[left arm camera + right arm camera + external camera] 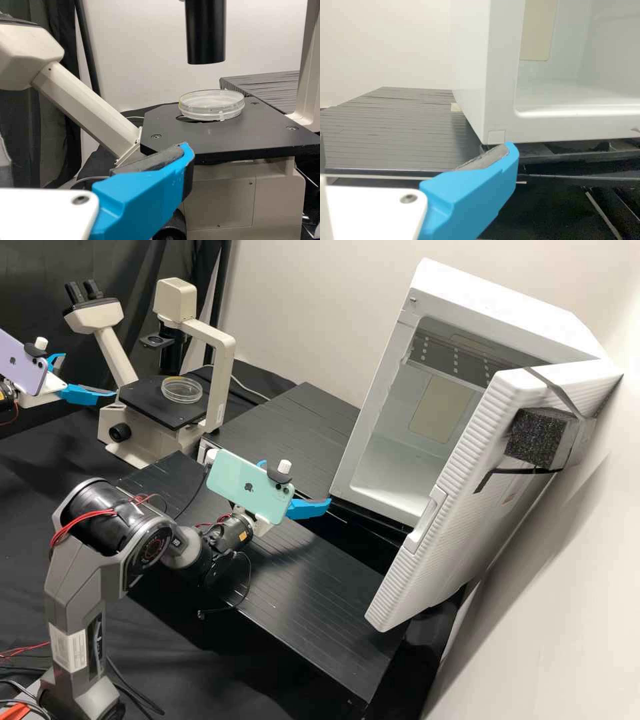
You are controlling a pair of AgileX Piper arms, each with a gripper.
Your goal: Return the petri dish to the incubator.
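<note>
The clear round petri dish (181, 391) rests flat on the black microscope stage (143, 402); in the left wrist view the dish (211, 105) partly covers the stage's round opening. My left gripper (89, 377) is beside the stage, its fingers apart and clear of the dish; one blue finger of the left gripper (150, 192) stands before the stage edge. Over the bench, my right gripper (309, 508) is open in front of the white incubator (373, 400), whose door (460, 487) stands open. In the right wrist view, the right gripper (475, 192) is near the incubator's lower front corner (496, 136).
The microscope's black condenser tube (205, 32) hangs above the dish, with the eyepiece arm (87, 107) beside the stage. Its upright column (217, 387) stands at the other side. Black slatted bench panels (293, 420) lie between microscope and incubator.
</note>
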